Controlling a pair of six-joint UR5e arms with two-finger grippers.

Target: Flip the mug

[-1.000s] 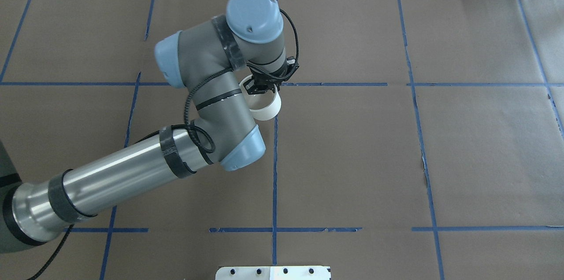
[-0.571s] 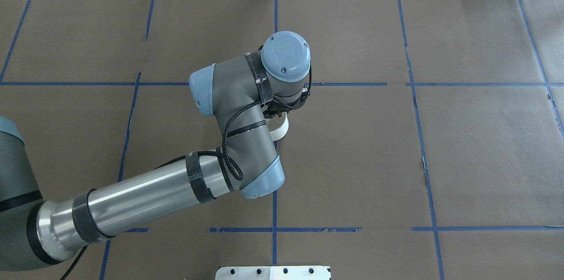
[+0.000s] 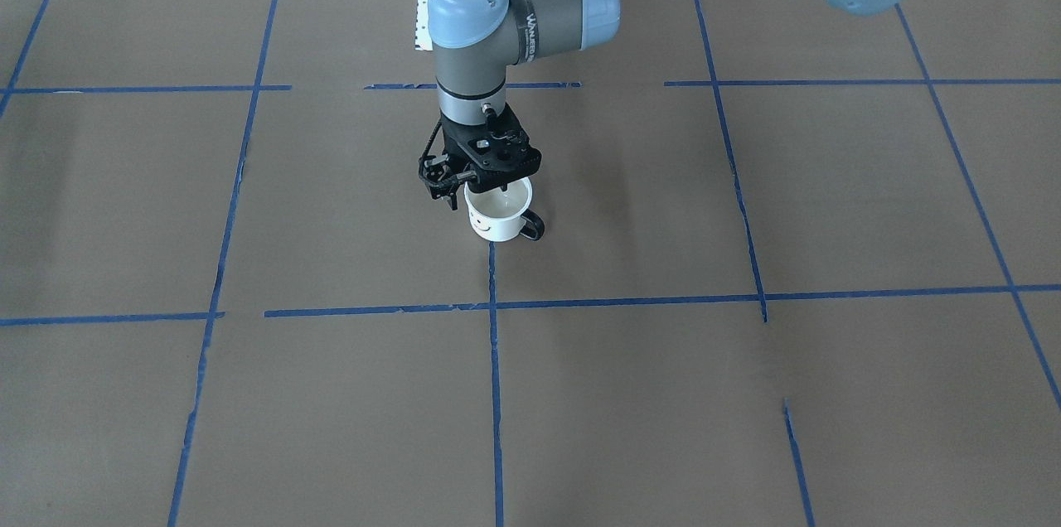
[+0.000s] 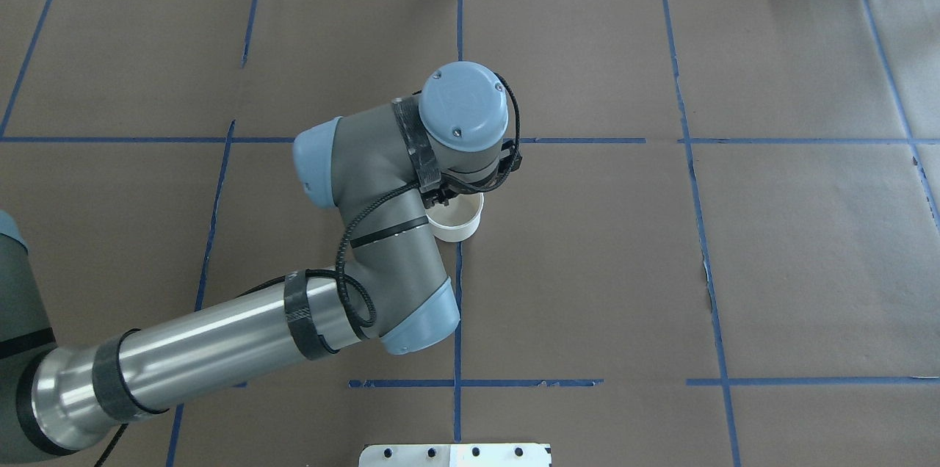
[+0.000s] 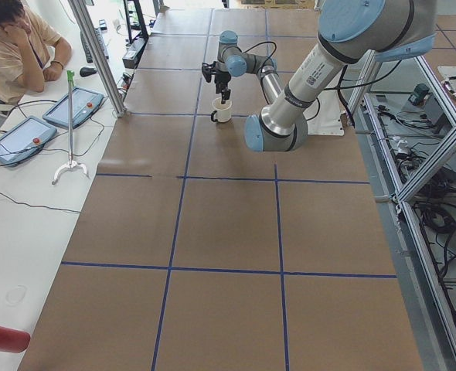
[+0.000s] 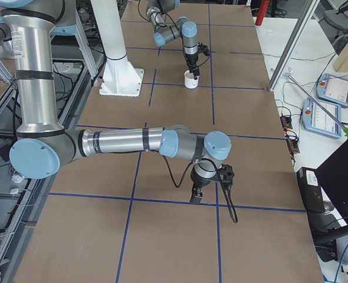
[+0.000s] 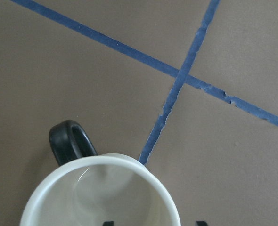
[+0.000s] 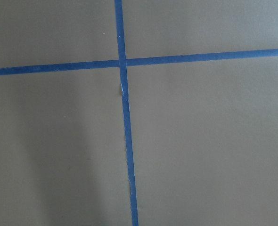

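Mug (image 3: pixel 498 220) stands upright, mouth up, on the table (image 3: pixel 746 394), just beside a blue tape line (image 3: pixel 494 278); judged from this pose, the flip is done. The left gripper (image 3: pixel 479 191) is at the rim with jaws spread, one finger inside the wall and one outside, not pinching, so only clearing the arm is left. The right gripper (image 6: pixel 196 196) hangs well apart from the mug, open and empty.

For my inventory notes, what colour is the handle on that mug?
Black. The handle on the mug shows best in the left wrist-mounted view.
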